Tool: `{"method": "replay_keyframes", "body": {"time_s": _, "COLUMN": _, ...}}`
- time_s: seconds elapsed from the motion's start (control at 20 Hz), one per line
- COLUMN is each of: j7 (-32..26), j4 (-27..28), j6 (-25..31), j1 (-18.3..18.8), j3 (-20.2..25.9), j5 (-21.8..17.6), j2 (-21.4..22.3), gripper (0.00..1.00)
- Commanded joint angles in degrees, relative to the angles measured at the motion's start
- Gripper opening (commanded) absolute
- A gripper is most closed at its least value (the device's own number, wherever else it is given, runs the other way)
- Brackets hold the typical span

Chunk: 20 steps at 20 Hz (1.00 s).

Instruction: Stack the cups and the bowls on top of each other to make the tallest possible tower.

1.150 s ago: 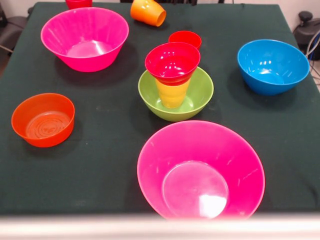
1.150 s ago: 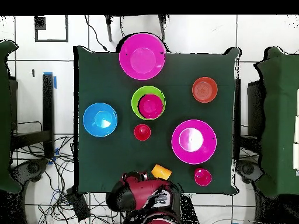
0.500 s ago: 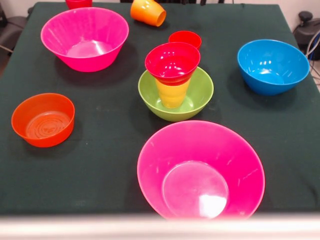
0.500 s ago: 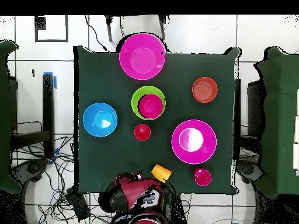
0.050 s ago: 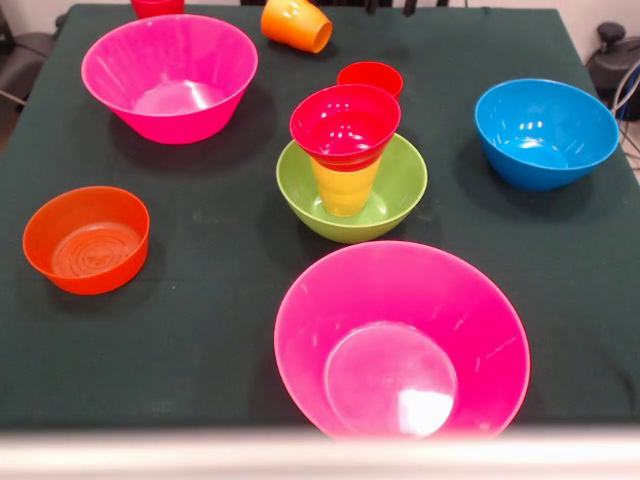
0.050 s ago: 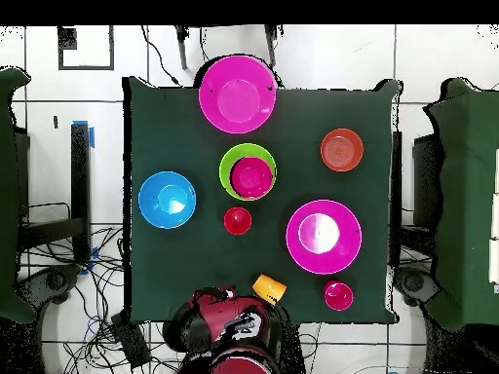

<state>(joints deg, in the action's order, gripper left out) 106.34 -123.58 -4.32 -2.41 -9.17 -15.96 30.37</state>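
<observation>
The tower [image 5: 348,165] stands near the middle of the table [image 5: 200,330]: a lime-green bowl [image 5: 400,190] sits on the dark cloth, a yellow cup [image 5: 345,188] stands inside it, and a small red bowl [image 5: 345,125] rests upright on top of that cup, its rim tipped slightly. From overhead the red bowl covers most of the green one, leaving a green crescent showing.

Just behind the tower in the front view stands a red cup [image 5: 371,78], upright and apart from the green bowl. One large hot-pink bowl [image 5: 400,340] sits at the near edge of the table, the other hot-pink bowl [image 5: 170,75] at the far left. A blue bowl [image 5: 545,132] stands at the right, well apart from the tower. A small translucent orange bowl [image 5: 87,238], with rings in its base, sits at the left. An orange cup [image 5: 296,24] lies tilted on its side at the far edge, and part of another red piece [image 5: 157,7] shows at the top edge beside it.

The red and black arm [image 6: 229,331] reaches just over the table edge in the overhead view, near the orange cup. Its end effector is open.
</observation>
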Motion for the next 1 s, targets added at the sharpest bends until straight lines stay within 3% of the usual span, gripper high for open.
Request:
{"method": "replay_keyframes", "body": {"time_s": 0.05, "j7": 7.51, "j4": 8.46, "j6": 0.33, "j1": 0.12, "j3": 4.93, "j5": 2.98, "j2": -3.14, "gripper": 1.00}}
{"method": "replay_keyframes", "body": {"time_s": 1.0, "j7": 6.03, "j4": 13.85, "j6": 8.58, "j1": 1.79, "j3": 7.44, "j5": 4.43, "j2": -1.13, "gripper": 1.00}}
